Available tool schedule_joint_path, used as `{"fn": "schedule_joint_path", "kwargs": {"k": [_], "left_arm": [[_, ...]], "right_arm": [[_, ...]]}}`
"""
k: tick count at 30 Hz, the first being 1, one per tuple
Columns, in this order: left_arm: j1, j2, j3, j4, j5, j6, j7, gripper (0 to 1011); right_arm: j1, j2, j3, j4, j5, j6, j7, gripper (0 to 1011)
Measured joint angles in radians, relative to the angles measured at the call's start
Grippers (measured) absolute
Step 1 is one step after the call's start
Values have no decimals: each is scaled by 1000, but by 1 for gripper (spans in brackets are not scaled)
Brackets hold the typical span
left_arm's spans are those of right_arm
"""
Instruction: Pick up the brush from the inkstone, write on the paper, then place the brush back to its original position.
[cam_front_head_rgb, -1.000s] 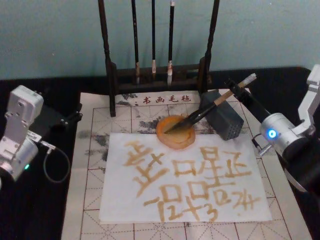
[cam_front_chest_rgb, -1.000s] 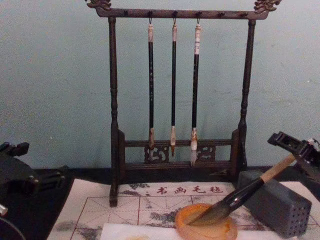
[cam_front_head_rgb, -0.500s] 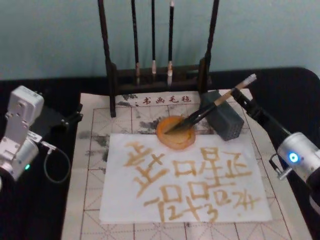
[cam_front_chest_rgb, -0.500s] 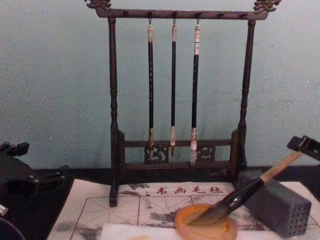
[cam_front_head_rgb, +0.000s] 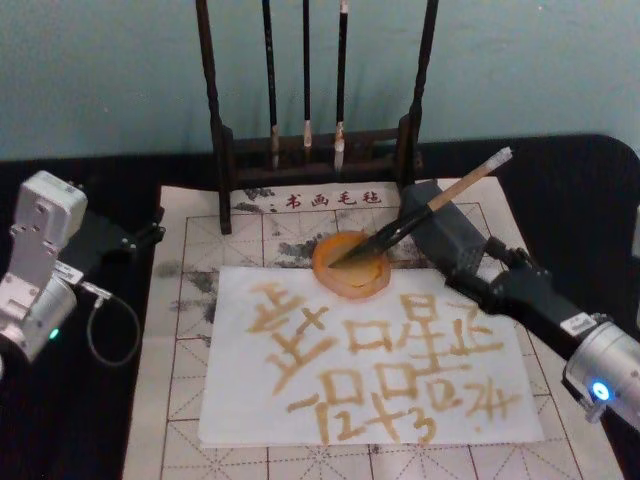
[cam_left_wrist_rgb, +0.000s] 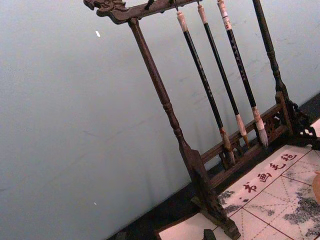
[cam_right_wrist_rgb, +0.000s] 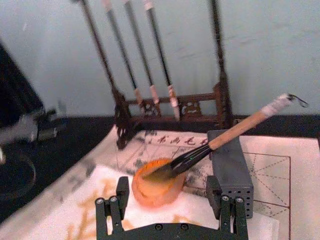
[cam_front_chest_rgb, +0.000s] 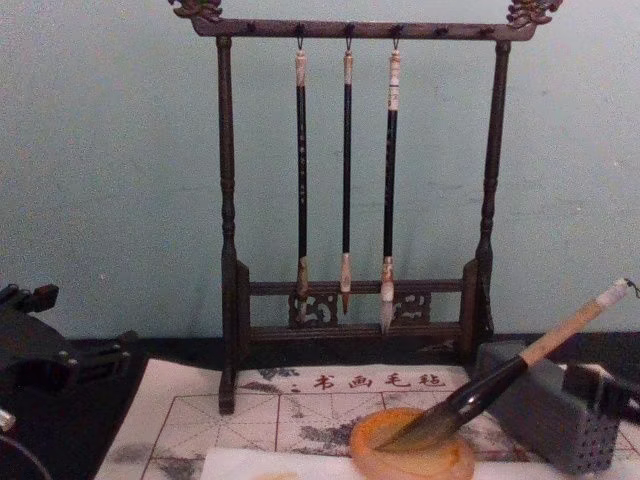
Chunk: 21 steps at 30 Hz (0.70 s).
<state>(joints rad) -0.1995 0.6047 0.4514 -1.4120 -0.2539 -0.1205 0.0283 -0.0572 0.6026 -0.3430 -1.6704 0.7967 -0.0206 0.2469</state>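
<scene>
calligraphy desk | brush rack (cam_front_chest_rgb: 348, 180) | gridded felt mat (cam_front_head_rgb: 190, 400) | teal wall (cam_front_chest_rgb: 110, 170)

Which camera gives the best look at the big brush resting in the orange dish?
The right wrist view: the brush shows whole, from the dark tip in the inkstone up to the whitish end and cord loop. The head view shows it smaller, from above. The chest view shows it side-on, leaning on the grey block.

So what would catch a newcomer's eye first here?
Probably the white paper sheet covered in amber brush characters, lying mid-table on the gridded felt mat. Just behind it, the big tan-handled calligraphy brush rests with its tip in the round orange inkstone dish. The open right end effector sits to the right of the dish.
</scene>
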Motion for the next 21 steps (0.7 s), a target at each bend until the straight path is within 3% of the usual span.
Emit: {"fn": "schedule_joint_path", "kwargs": {"k": [6, 11, 21], "left_arm": [[0, 0, 0, 0, 0, 0, 0, 1001], [0, 0, 0, 0, 0, 0, 0, 1001], [0, 0, 0, 0, 0, 0, 0, 1001]], "right_arm": [[-4, 46, -38, -7, -149, -31, 18, 1000], [-3, 58, -57, -2, -241, -46, 17, 1000], [7, 35, -61, 22, -312, -55, 6, 1000]]}}
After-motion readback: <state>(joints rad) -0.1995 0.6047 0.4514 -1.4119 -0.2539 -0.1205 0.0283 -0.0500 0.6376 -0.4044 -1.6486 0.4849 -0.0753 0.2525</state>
